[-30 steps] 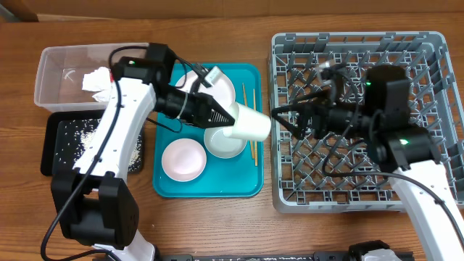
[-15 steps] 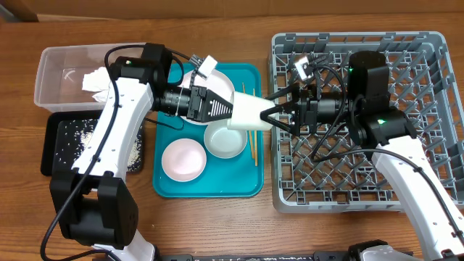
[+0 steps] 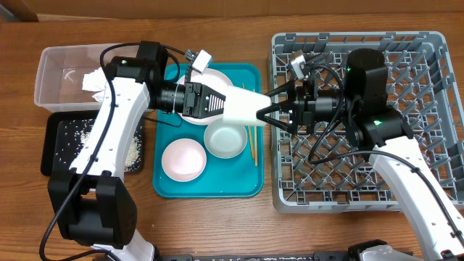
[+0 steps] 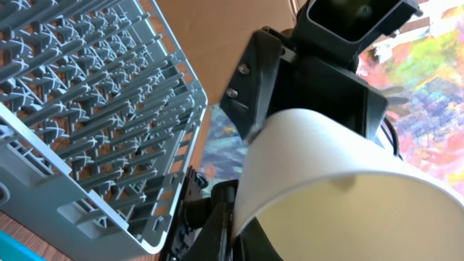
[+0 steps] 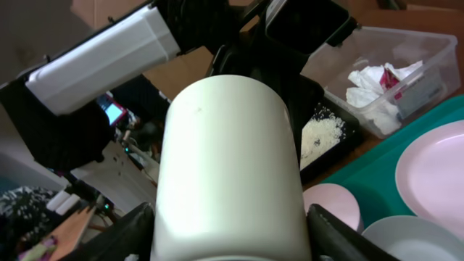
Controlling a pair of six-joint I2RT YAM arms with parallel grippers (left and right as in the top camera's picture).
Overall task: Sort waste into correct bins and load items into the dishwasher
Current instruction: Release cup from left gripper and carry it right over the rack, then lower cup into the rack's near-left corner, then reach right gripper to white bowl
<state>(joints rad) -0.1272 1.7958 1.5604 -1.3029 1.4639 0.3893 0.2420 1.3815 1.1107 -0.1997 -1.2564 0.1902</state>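
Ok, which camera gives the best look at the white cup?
The right wrist view: the white cup fills the middle, most of its side in plain sight. The overhead shows it small and lying sideways; the left wrist shows only part, cut off by the frame.

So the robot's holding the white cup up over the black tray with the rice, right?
Not quite. The white cup is held up over the teal tray, not over the black tray with the rice, which lies off to the side. The overhead view shows it.
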